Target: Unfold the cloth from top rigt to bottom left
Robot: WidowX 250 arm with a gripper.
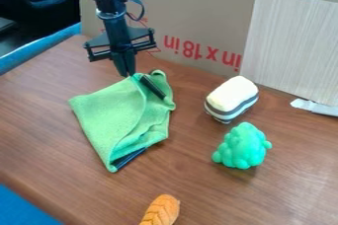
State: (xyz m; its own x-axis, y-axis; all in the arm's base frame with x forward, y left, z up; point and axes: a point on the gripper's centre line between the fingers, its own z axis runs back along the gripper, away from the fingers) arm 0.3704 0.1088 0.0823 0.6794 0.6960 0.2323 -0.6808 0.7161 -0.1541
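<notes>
Lowest of all, cut off by the bottom edge, an orange plaited toy on the brown wooden table. Beyond, toward the right, a green lumpy toy, well apart from the cloth. Left of that toy, the green cloth itself, flat on the table but partly folded over, with a curved edge of the upper layer running down toward the near corner. Has a dark strip showing from under that corner and another at the far right part, near a raised, rumpled edge. Right of the cloth and apart from it, a white block with grey stripes. At the far side of the cloth, the black gripper, pointing down. Has fingers together, tips at the cloth's edge; cannot tell if pinching any fabric. Behind, cardboard with red print and a pale wood-grain panel
</notes>
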